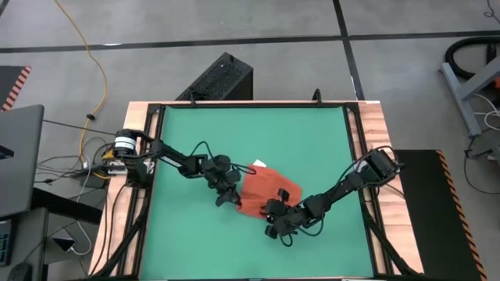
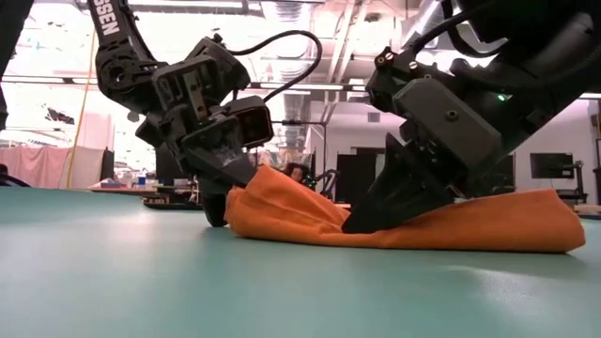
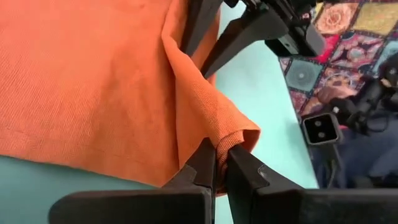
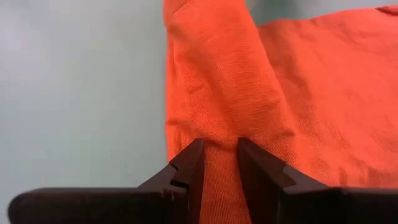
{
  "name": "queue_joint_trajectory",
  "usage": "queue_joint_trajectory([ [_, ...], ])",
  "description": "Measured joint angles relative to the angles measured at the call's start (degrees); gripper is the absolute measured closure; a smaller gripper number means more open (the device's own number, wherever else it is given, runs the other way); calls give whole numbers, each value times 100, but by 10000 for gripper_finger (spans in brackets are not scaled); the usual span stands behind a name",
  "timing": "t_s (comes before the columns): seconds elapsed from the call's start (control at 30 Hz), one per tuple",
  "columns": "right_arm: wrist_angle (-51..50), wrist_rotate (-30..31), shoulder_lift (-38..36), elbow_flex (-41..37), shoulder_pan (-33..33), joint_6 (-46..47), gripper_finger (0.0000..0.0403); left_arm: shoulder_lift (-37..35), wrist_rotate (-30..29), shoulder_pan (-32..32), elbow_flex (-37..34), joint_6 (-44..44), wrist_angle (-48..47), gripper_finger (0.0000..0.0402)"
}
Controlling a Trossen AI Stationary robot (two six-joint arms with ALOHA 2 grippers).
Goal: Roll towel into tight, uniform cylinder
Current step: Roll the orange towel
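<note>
From above, the towel (image 1: 268, 189) lay on the green mat (image 1: 195, 125) right of the worktop's middle and nearer its front edge, its long axis slanting from the white tag (image 1: 258, 165) toward the right front, with the left hand (image 1: 227, 195) at its left edge and the right hand (image 1: 279, 218) at its front edge, both touching it. At worktop height the left hand held up one raised fold and the right hand pressed down on it, the cloth trailing low and flat beyond the right hand. The left wrist view showed its fingers (image 3: 205, 163) clenched on a folded corner; the right wrist view showed its fingers (image 4: 189, 163) resting part open on a thicker ridge, so I judged the roll would run away from this shared edge.
</note>
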Motion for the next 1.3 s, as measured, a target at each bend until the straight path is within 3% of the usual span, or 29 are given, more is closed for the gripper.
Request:
queue_joint_trajectory([
  [0.23, -2, -2, 7, -7, 10, 5, 283, 0, -695, -169, -7, 238, 20, 354],
  [0.47, -6, -18, 13, -10, 10, 9, 283, -7, -363, -89, 18, 208, -247, 272],
  [0.6, 4, -30, 15, -13, 10, -8, 283, -11, 42, 25, 26, 201, -406, 246],
  [0.8, 2, -41, 20, -13, 8, -15, 283, -18, 163, 72, 26, 354, -498, 242],
  [1.03, 52, -50, 24, -11, 0, -30, 283, -461, 178, 332, 10, 867, -1621, 242],
  [1.3, 48, -51, 24, -13, -5, -48, 283, -1687, -1112, 210, -62, 1540, -3178, 264],
])
